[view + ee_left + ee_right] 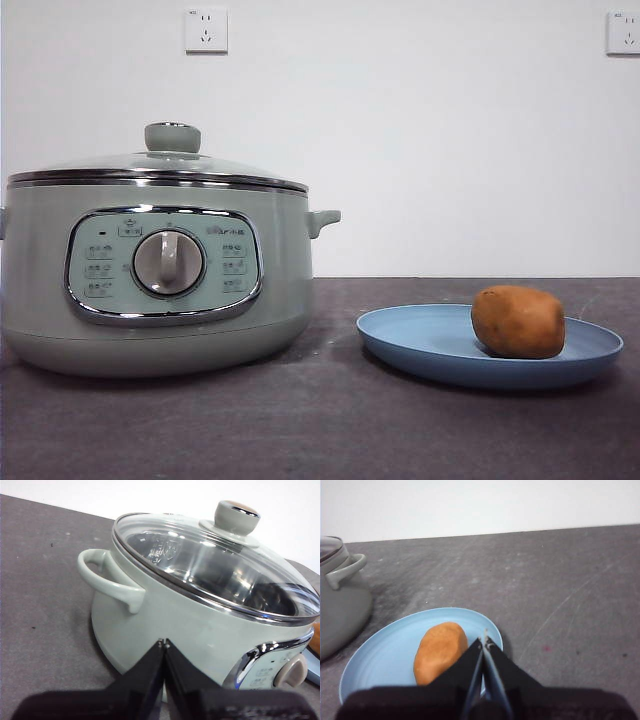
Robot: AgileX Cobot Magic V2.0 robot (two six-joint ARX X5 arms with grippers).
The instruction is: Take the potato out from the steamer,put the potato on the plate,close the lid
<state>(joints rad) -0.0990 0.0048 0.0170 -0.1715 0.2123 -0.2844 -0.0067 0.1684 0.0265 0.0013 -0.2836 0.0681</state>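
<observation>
Potato lying on its side on the plate, toward the plate's right half in the front view, well inside the rim and apart from the steamer. Plate flat on the dark table, just beside the steamer's right flank, not touching it so far as can be told. Lid seated on the steamer, chrome rim level all round, knob upright at the centre; through the glass in the left wrist view, only bare shiny inner wall, no food. Judged complete on all three counts: out, plated, covered. Left gripper hanging beside the steamer's wall below the side handle, fingers pressed together, holding nothing. Right gripper held back short of the plate and the potato, fingers likewise pressed together and empty. Neither arm visible in the front view. Remaining risks small, and all from retreat: a careless sweep of the right gripper nudging the potato and rolling it toward the rim, rounded as it is on a shallow plate; a low pass of the left gripper catching the handle and shifting the steamer, or jarring the lid off its seat.
</observation>
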